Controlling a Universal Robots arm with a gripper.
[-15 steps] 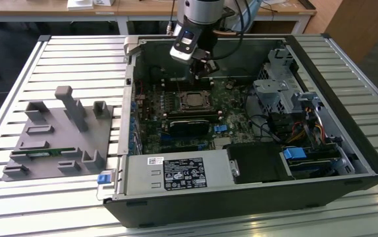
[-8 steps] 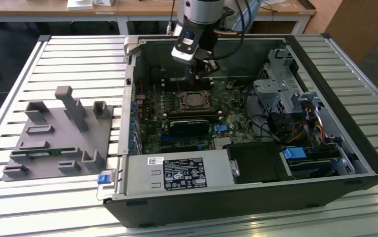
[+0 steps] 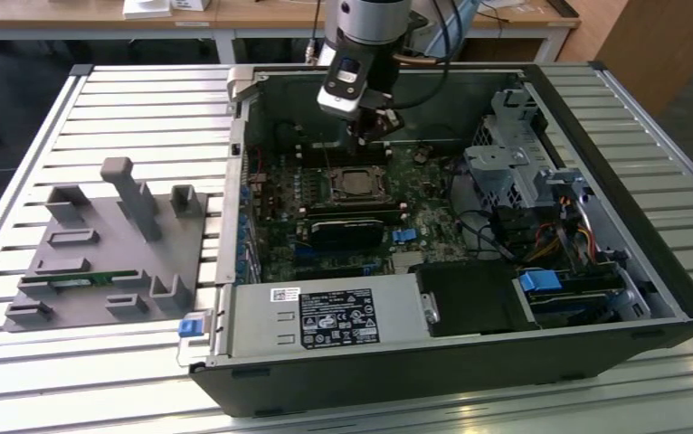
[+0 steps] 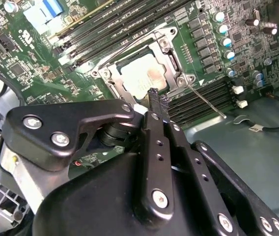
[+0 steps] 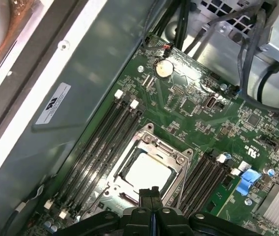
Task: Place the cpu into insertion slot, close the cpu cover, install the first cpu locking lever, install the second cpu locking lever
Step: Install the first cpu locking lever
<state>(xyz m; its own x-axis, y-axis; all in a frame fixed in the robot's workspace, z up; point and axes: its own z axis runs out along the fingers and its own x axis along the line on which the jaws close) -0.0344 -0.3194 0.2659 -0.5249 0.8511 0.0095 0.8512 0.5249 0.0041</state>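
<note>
**Cpu seated, gripper clenched at its edge**

The cpu (image 5: 147, 173) lies flat in the slot (image 3: 329, 181), framed by the cover (image 5: 165, 148), just ahead of the gripper (image 5: 152, 192). A thin lever (image 4: 206, 101) juts out beside the tips. The gripper is clenched and empty.

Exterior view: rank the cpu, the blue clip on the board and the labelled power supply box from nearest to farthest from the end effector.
1. cpu, just camera-side of the end effector.
2. blue clip, farther toward the camera.
3. power supply box, closest to the camera.
</note>
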